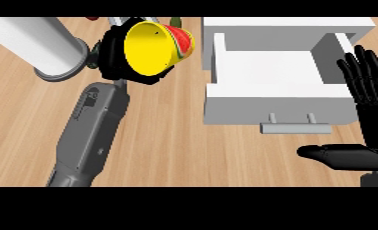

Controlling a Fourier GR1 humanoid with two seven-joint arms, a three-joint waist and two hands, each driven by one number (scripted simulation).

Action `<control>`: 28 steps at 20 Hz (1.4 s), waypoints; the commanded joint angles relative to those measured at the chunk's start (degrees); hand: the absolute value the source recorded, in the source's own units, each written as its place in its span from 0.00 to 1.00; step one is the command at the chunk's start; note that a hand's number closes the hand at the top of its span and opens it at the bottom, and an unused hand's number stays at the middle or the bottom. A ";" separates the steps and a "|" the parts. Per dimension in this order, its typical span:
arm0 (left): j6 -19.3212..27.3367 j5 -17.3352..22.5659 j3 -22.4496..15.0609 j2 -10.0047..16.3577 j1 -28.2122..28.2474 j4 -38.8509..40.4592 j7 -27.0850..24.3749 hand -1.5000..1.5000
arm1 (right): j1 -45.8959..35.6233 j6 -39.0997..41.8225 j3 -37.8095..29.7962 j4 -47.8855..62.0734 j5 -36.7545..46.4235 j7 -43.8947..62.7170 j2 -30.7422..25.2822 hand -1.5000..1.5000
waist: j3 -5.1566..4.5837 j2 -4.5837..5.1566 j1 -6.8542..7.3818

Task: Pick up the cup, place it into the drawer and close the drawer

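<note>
Cup (151, 49) tilted, mouth toward viewer, base rightward

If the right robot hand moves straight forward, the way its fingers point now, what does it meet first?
Probably the white cabinet, whose front right corner lies just beyond the fingertips of the right robot hand. The hand's height is unclear, so it may pass above it.

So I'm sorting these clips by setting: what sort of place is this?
Probably a kitchen counter: a wooden worktop, a white drawer standing open on it, and a yellow cup held in the robot's left hand.
</note>
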 commanded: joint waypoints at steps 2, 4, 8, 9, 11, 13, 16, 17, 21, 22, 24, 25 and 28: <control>5.88 -2.69 -3.10 -1.69 -6.30 -3.39 7.58 1.00 | 3.04 1.79 -0.12 -1.44 -0.72 -1.82 -0.10 0.00 | -0.01 0.21 -0.62; 8.76 -2.06 -5.25 -1.89 -9.22 -3.67 12.20 1.00 | 1.30 0.23 0.17 -0.64 0.18 -0.81 0.58 0.00 | -0.02 0.21 -0.65; 17.20 0.78 -11.00 -1.92 -15.66 2.57 11.46 1.00 | 0.53 0.34 0.97 -1.81 0.17 0.91 0.55 0.00 | -0.03 0.35 -1.48; 17.82 0.83 -11.15 -1.92 -16.98 2.33 14.44 1.00 | 0.28 1.82 -1.31 2.32 -1.09 -3.01 -0.53 0.00 | 0.00 0.37 -1.21; 13.78 -0.54 -5.69 -1.93 -19.15 7.25 12.53 1.00 | -1.86 1.22 -1.44 6.18 0.59 -5.44 -0.56 0.00 | -0.01 0.53 -0.79; 18.59 3.11 -9.38 -1.93 -23.35 8.28 16.65 1.00 | -1.33 1.01 -1.05 1.56 -0.73 -0.69 -0.67 0.00 | -0.02 0.45 -1.40; 17.62 3.93 -9.78 -1.94 -23.56 11.96 15.24 1.00 | 2.80 -0.01 2.60 -1.35 2.71 -1.66 2.09 0.00 | -0.03 0.44 -1.28; 20.94 5.17 -10.48 -1.94 -27.46 14.58 16.65 1.00 | 3.09 1.87 0.00 -0.61 0.08 -3.21 0.37 0.00 | -0.01 0.52 -1.86; 25.00 11.43 -17.53 -1.94 -28.83 20.72 13.63 1.00 | -4.37 0.47 -0.22 0.28 -1.37 1.70 -0.24 0.00 | -0.02 0.72 -2.80; 24.06 12.06 -18.01 -1.94 -28.75 21.01 13.86 1.00 | 1.05 1.64 0.98 1.09 0.96 -3.36 0.68 0.00 | -0.01 0.62 -2.36; 24.53 13.44 -19.97 -1.94 -29.58 22.89 13.28 1.00 | -4.07 1.97 -2.30 3.41 -2.27 -0.49 -1.74 0.00 | -0.01 0.71 -2.35; 24.53 15.45 -21.73 -1.94 -29.10 24.33 10.55 1.00 | 0.17 0.71 1.57 -0.66 0.55 -1.07 1.41 0.00 | -0.01 0.77 -3.09; 24.97 18.12 -25.60 -1.94 -31.15 26.02 12.33 1.00 | 0.52 1.85 0.15 0.32 -0.73 -1.81 0.46 0.00 | 0.00 0.83 -3.44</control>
